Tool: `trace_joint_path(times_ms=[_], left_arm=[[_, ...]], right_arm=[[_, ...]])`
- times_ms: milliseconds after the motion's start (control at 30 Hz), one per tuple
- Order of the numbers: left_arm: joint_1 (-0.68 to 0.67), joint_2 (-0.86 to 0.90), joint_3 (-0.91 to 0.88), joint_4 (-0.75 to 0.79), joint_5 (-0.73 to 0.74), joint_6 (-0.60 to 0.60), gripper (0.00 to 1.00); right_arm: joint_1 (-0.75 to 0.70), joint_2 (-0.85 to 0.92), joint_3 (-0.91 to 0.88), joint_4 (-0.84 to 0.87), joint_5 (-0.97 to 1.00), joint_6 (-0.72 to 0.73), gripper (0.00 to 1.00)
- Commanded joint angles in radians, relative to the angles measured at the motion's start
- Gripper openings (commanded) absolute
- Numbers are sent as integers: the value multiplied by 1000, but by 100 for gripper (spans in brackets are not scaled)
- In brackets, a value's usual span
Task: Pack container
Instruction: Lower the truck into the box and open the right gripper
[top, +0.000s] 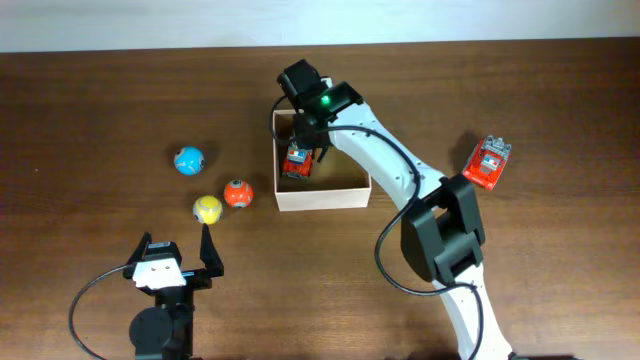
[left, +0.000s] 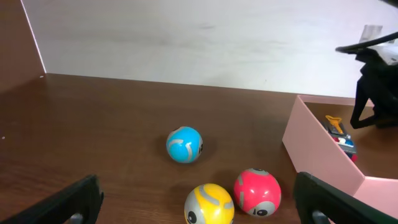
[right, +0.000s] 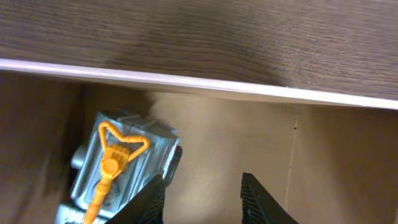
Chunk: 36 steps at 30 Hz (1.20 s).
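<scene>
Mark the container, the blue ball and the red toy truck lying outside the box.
container (top: 322, 197), overhead, near wall's outer face.
blue ball (top: 189, 159), overhead, its top centre.
red toy truck (top: 487, 164), overhead, middle of its body.

1. Overhead view: bright, even light from above. The table (top: 90, 90) shows no glare and the focus is sharp to the edges.
2. Same view: my right arm throws a soft shadow into the container (top: 325, 195).
3. Left wrist view: the pale wall (left: 186, 37) is washed almost white. The container side reads pink (cream from above). The blue ball (left: 184, 144) carries small highlights.
4. Same view: my left fingers (left: 68, 202) are dark and slightly blurred in the bottom corners.
5. Right wrist view: the dimmest. Its left side is in shade, the toy truck (right: 118, 165) is soft, and my right fingertips (right: 149, 199) are black and out of focus.
</scene>
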Motion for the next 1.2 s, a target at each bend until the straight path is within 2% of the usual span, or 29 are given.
trace_joint_path(times_ms=[0,1167], left_arm=[[3,-8,-3,-1,11,16,99],[3,-8,-3,-1,11,16,99]], right_arm=[[-6,43,-10,0,13,1,35],[-8,74,-10,40,-47,-16,36]])
